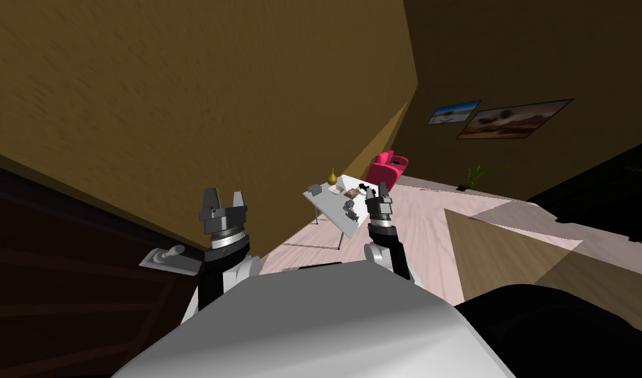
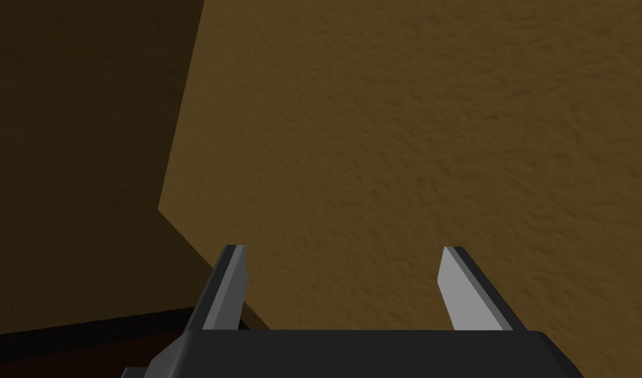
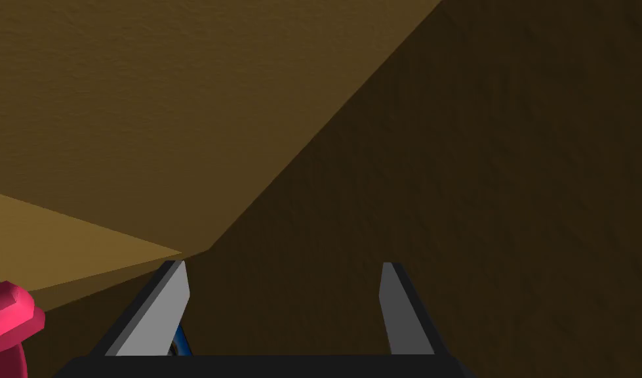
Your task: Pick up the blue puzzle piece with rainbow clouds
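Plainly the left fingers [image 2: 229, 289] and the right fingers [image 3: 159, 308] stand wide apart, holding nothing. The puzzle piece is presumably among the small things on the table [image 1: 326, 203], well beyond the right fingers and too small to identify. Reaching from here, I could take the wrong item.

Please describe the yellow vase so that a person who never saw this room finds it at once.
Find the white table on the pale floor. The vase stands at its far edge, left of the pink chair. Alone among the table's grey and dark things, it is yellow and pear-shaped.
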